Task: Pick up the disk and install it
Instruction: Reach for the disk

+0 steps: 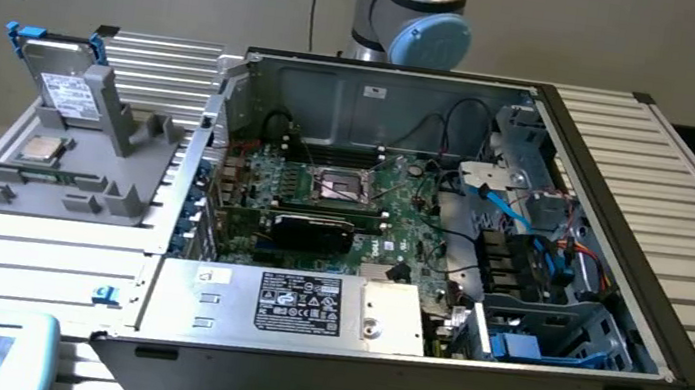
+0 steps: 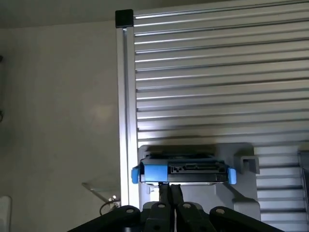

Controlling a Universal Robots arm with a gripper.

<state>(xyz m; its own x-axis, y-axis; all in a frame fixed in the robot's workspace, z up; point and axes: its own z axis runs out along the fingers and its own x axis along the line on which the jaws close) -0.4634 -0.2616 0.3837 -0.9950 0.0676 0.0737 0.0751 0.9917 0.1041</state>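
- Pressing flat against each other, the jaws are closed with nothing between them; in the wrist view their dark tips meet in one thin line.
- In the exterior view the jaws hang in the air at the top corner on the exterior view's left, above the disk (image 1: 66,89) and well apart from it.
- The disk stands upright on its edge in a grey holder (image 1: 126,141), with its white label facing the exterior camera and the blue carrier's tabs sticking out at its two upper corners.
- In the wrist view the disk (image 2: 183,170) shows edge-on, a blue end at each side, seated in the same grey holder (image 2: 227,198).
- A small square silver chip (image 1: 39,150) lies flat on the holder, near the foot of the disk and not touching it.
- The holder rests on the slatted aluminium bench (image 1: 44,256), just beside the open computer case (image 1: 320,101), on the exterior view's left of it.
- Inside the case lie a green motherboard (image 1: 319,201), blue cables (image 1: 507,211), and a silver box with a black-and-white sticker (image 1: 306,303) along the near wall.
- A metal bay with blue parts (image 1: 529,345) sits in the case's near corner on the exterior view's right.
- The arm's base (image 1: 412,12) rises behind the case.
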